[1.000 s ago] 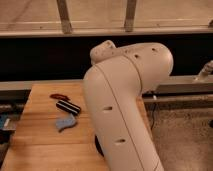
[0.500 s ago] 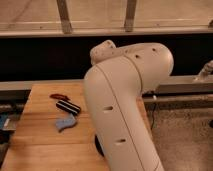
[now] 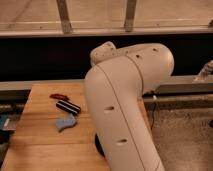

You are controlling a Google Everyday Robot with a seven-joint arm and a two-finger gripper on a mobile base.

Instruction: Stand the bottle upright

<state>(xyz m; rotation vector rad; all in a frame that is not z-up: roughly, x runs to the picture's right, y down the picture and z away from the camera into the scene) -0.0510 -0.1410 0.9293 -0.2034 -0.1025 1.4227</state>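
- In the camera view, the robot's big white arm (image 3: 125, 105) is filling the middle and lower right of the frame. It is bending at a rounded elbow near the top and blocking most of the right side of the wooden table (image 3: 40, 145).
- The gripper is not showing anywhere in this view. It is lying somewhere past the arm's bulk, so whether it is released, clenched or grasping something cannot be told.
- The bottle is not showing either. No white bottle is lying on the bare part of the table, and the arm is covering the rest.
- A black bar with white stripes (image 3: 68, 107) is lying flat on the left half of the table, angled down to the right.
- A flat blue piece (image 3: 65, 123) is lying just in front of the bar, near it but apart.
- A small reddish-brown object (image 3: 59, 95) is resting just behind the bar; what it is cannot be told.
- A dark round shape (image 3: 98, 145) is peeking out at the arm's lower left edge, on the table.
- Behind the table a dark wall band (image 3: 45, 57) is running across the frame, with a railing (image 3: 64, 17) above it.
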